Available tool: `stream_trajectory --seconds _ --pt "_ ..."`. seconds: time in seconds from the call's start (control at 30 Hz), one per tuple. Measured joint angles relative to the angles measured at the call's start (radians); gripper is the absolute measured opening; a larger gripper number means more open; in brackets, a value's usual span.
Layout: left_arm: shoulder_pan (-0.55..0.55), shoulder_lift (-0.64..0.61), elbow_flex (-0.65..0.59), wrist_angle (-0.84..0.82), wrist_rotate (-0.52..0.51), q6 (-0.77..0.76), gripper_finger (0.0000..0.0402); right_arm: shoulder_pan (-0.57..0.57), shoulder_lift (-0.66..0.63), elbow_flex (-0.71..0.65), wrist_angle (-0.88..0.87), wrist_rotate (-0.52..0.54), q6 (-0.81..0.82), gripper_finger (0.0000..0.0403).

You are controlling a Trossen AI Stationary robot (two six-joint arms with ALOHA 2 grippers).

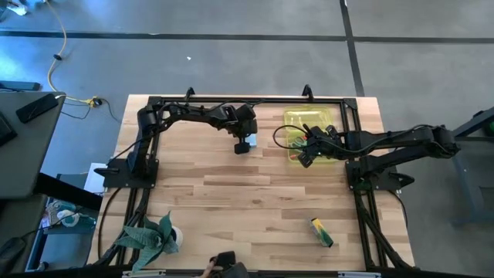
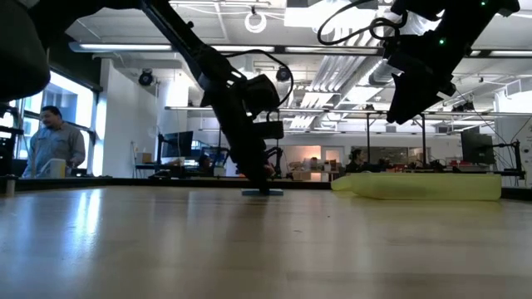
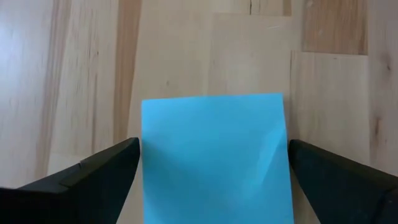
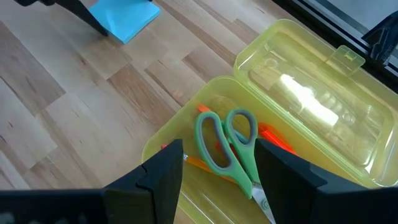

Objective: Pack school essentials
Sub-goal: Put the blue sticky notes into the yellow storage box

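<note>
The light-blue note pad (image 3: 213, 162) lies flat on the table (image 1: 231, 201) near its far edge. My left gripper (image 3: 213, 149) is down over the pad, open, one finger at each side edge; it also shows in the high view (image 1: 242, 145) and low view (image 2: 264, 178). My right gripper (image 4: 217, 149) hangs open above the open translucent yellow case (image 4: 311, 93), touching nothing. In the case's tray lie the green-handled scissors (image 4: 227, 146), a red-orange marker (image 4: 273, 138) and an orange pencil (image 4: 199, 163). The yellow-green stick (image 1: 322, 232) lies on the table near the right near corner. My left gripper comes at the note pad from above, pointing down, with a finger (image 3: 112, 168) beside each side edge (image 3: 146, 155) of the pad, which lies flat on the table. Whether the fingers touch those edges I cannot tell.
A green leafy plant (image 1: 152, 235) stands at the table's near left corner. The case (image 1: 328, 123) sits at the far right with its lid folded open toward the far edge. The black frame rails (image 1: 247, 100) run along the far edge and both sides. A person (image 2: 54, 145) stands beyond the table.
</note>
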Motion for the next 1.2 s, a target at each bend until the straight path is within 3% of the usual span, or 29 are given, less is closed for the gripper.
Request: stream_trajectory --seconds 0.23,0.63,1.2 --pt "-0.003 0.001 0.0 -0.003 -0.003 -0.003 0.0387 0.0 0.0 0.0 0.0 0.0 0.0 0.019" --pt "-0.031 0.001 0.0 -0.001 -0.021 -0.009 0.0299 0.0 0.0 0.0 0.0 0.0 0.0 0.019" --pt "-0.053 -0.016 -0.002 0.001 -0.086 0.009 0.0224 0.0 0.0 0.0 -0.001 0.0 0.0 0.019"
